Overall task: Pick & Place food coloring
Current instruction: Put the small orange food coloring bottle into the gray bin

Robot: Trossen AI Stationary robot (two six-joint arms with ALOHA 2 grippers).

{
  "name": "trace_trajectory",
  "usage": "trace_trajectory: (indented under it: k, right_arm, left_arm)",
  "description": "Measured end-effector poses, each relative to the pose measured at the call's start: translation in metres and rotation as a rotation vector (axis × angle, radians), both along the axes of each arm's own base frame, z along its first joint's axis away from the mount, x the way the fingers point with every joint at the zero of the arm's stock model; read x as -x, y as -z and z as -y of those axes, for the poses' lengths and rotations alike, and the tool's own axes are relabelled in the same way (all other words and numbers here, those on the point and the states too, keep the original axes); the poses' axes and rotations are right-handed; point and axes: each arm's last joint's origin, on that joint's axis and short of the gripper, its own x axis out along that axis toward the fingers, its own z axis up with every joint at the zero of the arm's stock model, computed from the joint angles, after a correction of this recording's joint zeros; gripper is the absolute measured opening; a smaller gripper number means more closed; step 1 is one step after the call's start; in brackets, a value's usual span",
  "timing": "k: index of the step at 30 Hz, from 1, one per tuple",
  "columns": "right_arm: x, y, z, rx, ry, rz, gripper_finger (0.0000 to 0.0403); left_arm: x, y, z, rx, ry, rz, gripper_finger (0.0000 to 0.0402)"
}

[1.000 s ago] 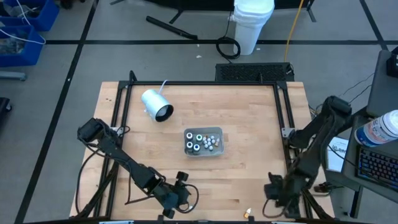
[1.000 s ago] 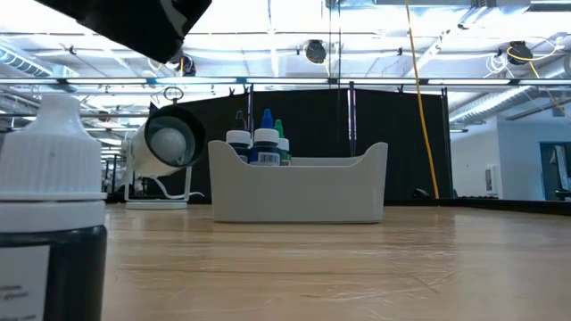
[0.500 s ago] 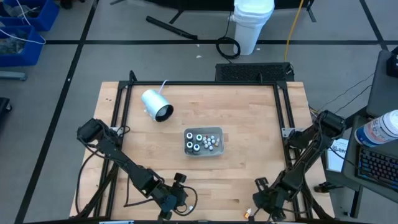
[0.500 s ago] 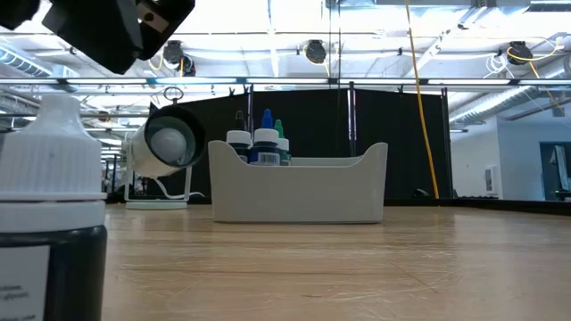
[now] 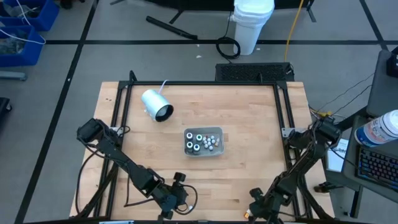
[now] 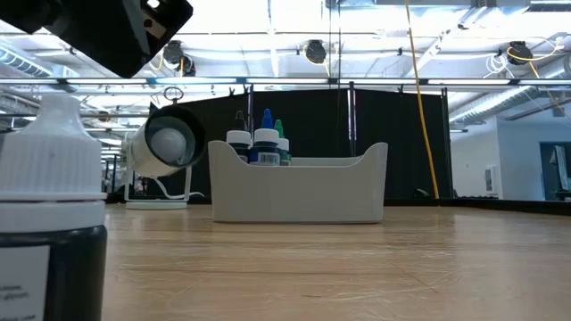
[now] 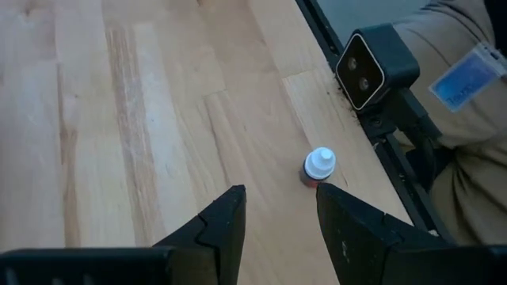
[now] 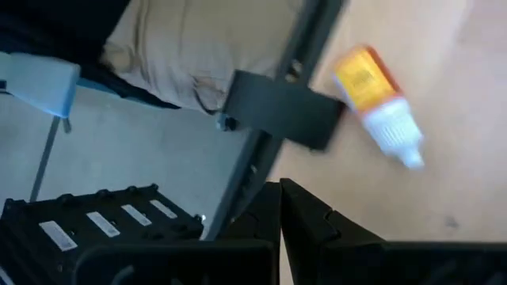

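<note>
Pale wooden tabletop has the shallow grey rectangular tray mid-table, partly filled with small food coloring bottles. Over the last second the right gripper has swung inward along the near edge toward a stray yellow-orange bottle lying on its side, probably next up. It's clenched tight, holding nothing. The left gripper hangs half-open and empty above a small upright white-capped bottle.
</note>
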Motion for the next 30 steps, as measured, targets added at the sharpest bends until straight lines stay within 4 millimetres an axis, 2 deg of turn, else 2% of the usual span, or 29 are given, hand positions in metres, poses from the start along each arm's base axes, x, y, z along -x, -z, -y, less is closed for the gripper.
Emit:
trace_trajectory:
  k: [6, 13, 23, 26, 30]
  right_arm:
    - [-0.008, 0.013, -0.003, 0.004, -0.051, 0.064, 0.0000]
    - [-0.024, 0.011, 0.003, 0.034, -0.052, 0.200, 0.0000]
    - [-0.030, 0.011, 0.008, 0.054, -0.084, 0.228, 0.0000]
    - [-0.030, 0.003, 0.009, 0.052, -0.091, 0.250, 0.0000]
    - [-0.026, -0.030, 0.002, 0.128, -0.140, 0.363, 0.0000]
  left_arm:
    - [0.001, 0.000, 0.002, 0.006, -0.004, -0.003, 0.0161]
    - [0.001, 0.000, 0.001, -0.008, 0.008, 0.003, 0.0161]
    - [0.000, 0.000, 0.000, -0.013, 0.002, 0.007, 0.0161]
    - [0.000, 0.000, 0.000, -0.013, 0.003, 0.007, 0.0161]
    - [0.000, 0.000, 0.001, -0.013, 0.003, 0.008, 0.0161]
